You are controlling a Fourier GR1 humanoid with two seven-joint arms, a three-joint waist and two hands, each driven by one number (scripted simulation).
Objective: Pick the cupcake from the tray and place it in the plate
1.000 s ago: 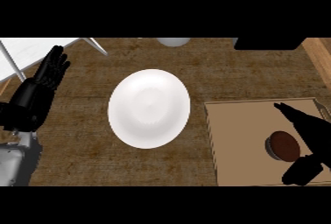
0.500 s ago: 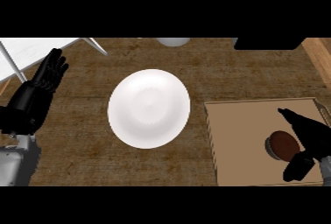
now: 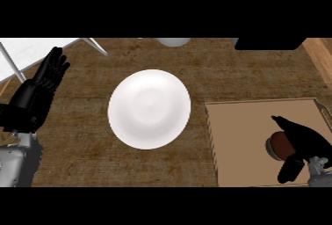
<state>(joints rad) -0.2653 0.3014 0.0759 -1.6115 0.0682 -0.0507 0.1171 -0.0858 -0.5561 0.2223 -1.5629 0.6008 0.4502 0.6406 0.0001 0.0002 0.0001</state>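
Observation:
A brown cupcake [image 3: 277, 145] sits on the tan tray [image 3: 243, 140] at the lower right, partly covered by my right hand [image 3: 304, 143]. That hand lies over the cupcake's right side with its fingers stretched toward the upper left and its thumb hanging below; the fingers are not curled round the cupcake. A white plate [image 3: 149, 108] rests on the wooden counter at the centre, with nothing on it. My left hand [image 3: 35, 96] stands at the left edge, open, fingers pointing up, resting.
A white surface with a metal bar [image 3: 26, 52] fills the upper left corner. A pale round object [image 3: 174, 41] and a black object [image 3: 269, 43] sit along the top edge. A wooden strip [image 3: 321, 57] runs down the upper right.
My right hand has slid down and slightly left over the tray, closing in on the cupcake and covering more of it. The left hand and plate stay where they were.

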